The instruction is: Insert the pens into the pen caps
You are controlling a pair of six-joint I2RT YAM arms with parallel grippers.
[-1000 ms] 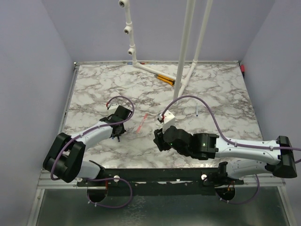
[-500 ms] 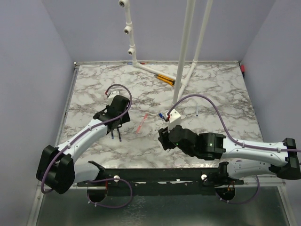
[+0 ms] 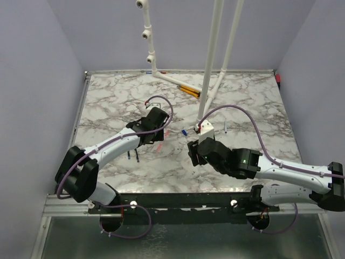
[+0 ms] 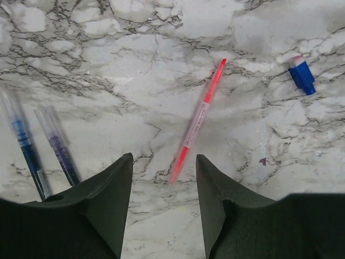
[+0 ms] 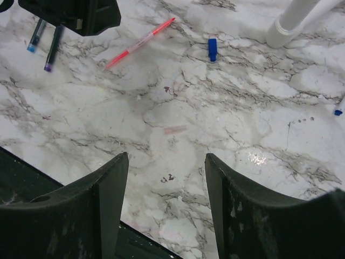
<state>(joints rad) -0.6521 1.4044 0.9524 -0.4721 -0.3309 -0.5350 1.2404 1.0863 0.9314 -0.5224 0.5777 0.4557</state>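
The pink-red pen (image 4: pixel 197 121) lies on the marble, its tip just ahead of my open, empty left gripper (image 4: pixel 163 157). It also shows in the top view (image 3: pixel 160 148) and the right wrist view (image 5: pixel 139 43). The blue pen (image 4: pixel 24 145) and a dark purple-tipped pen (image 4: pixel 59 148) lie side by side to the left. A blue cap (image 4: pixel 302 74) lies to the right of the pink-red pen and shows in the right wrist view too (image 5: pixel 212 48). A faint pink cap-like piece (image 5: pixel 174 130) lies ahead of my open, empty right gripper (image 5: pixel 167 156). I see no black cap.
A white pipe frame (image 3: pixel 207 81) stands at the back middle, its foot showing in the right wrist view (image 5: pixel 294 21). Orange-and-black sticks (image 3: pixel 188 90) lie beside it. A small blue piece (image 5: pixel 338 111) lies at the far right. The table's near edge shows at the bottom of the right wrist view.
My left gripper has moved right and away from the two pens on the left, and is now at the pink-red pen. My right gripper has shifted slightly right. Both opened wider.
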